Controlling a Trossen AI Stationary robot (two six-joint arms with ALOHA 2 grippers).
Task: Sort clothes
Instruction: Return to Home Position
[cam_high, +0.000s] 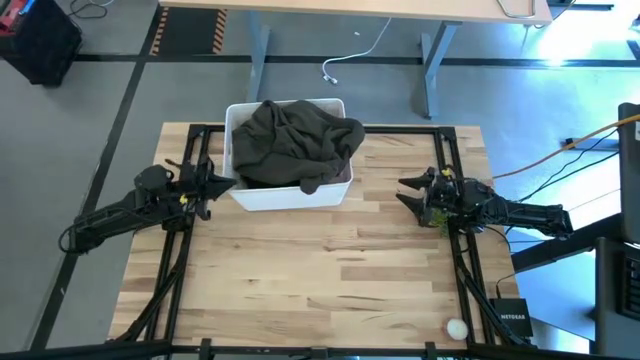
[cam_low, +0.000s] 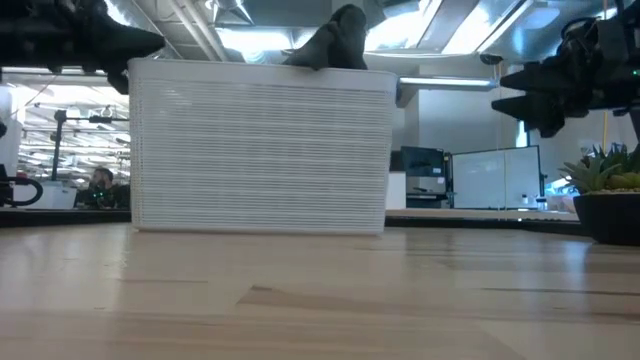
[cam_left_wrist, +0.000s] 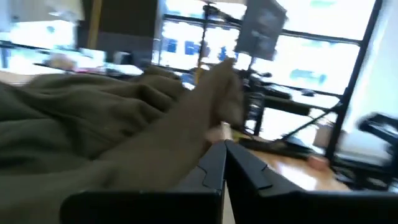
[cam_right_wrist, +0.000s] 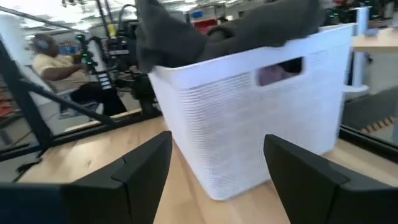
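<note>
Olive garment (cam_high: 295, 140) heaped in white bin (cam_high: 285, 196). No clothes on desk (cam_high: 330, 270), so sorting looks done. Left gripper (cam_high: 212, 184) beside bin, jaws pressed together. Right gripper (cam_high: 408, 192) farther right, jaws spread.

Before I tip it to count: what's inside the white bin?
An olive-green garment overflows the white bin; pinkish fabric shows through its handle slot. Anything else is covered.
</note>
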